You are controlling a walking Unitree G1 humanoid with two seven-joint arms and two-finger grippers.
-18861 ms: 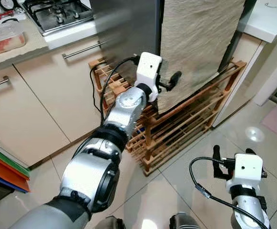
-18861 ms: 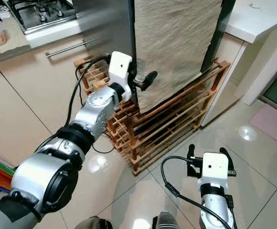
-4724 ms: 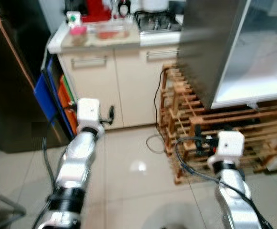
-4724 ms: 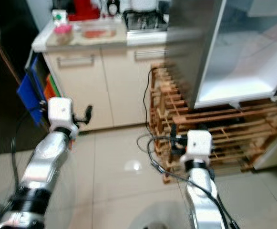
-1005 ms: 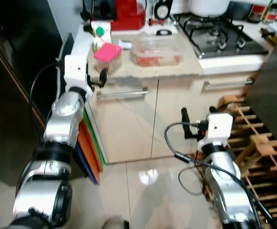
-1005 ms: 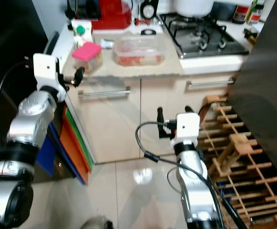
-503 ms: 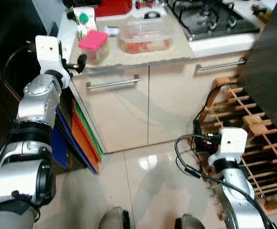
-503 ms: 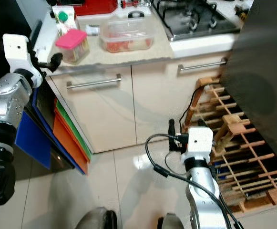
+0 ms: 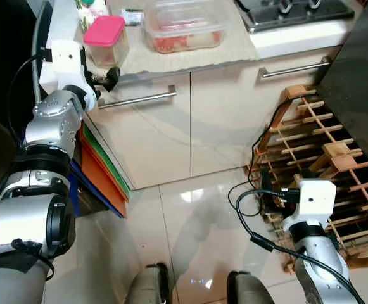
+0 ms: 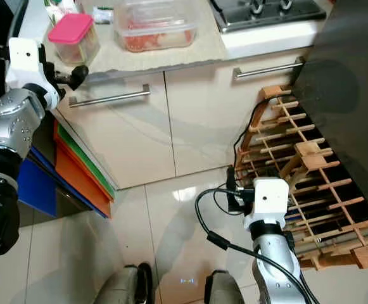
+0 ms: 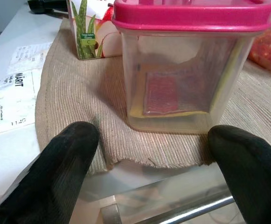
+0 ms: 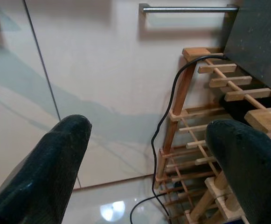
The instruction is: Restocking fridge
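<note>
A clear tub with a pink lid (image 9: 106, 39) stands on a woven mat (image 11: 70, 107) at the near left corner of the counter. My left gripper (image 9: 111, 77) is raised to the counter edge just in front of it. In the left wrist view its fingers (image 11: 74, 158) are open wide, and the tub (image 11: 186, 70) sits ahead of them, untouched. Further along the counter is a bigger clear box of red food (image 9: 185, 25). My right gripper (image 9: 269, 190) hangs low beside the wooden rack (image 9: 323, 158), open and holding nothing.
A carton with an aloe picture (image 11: 91, 32) is behind the tub, and a paper receipt (image 11: 9, 98) lies to the left of the tub. Cabinet doors with bar handles (image 9: 139, 100) sit below the counter. Orange, green and blue boards (image 9: 98, 171) lean at the left. A dark fridge door (image 9: 361, 82) stands at the right.
The camera has tipped down and nearer the cabinets. My left gripper has come closer to the pink-lidded tub. My right arm has stayed low beside the rack.
</note>
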